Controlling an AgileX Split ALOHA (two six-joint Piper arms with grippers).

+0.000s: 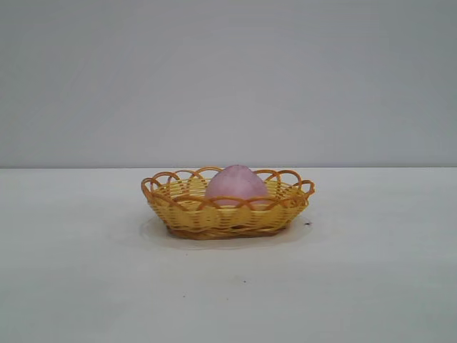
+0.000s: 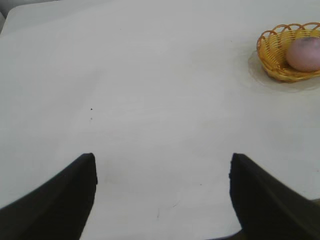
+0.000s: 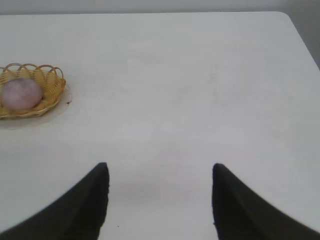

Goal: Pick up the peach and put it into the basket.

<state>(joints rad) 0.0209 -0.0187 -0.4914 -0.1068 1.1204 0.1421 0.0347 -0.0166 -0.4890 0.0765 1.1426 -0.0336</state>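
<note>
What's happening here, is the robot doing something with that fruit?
Nothing is being handled right now. The peach already sits inside the wicker basket on the white table. Neither arm shows in the exterior view. In the wrist views, the left gripper and the right gripper both hang open and empty above bare tabletop, well away from the basket. Judging by how things lie, putting the peach in the basket looks done.
</note>
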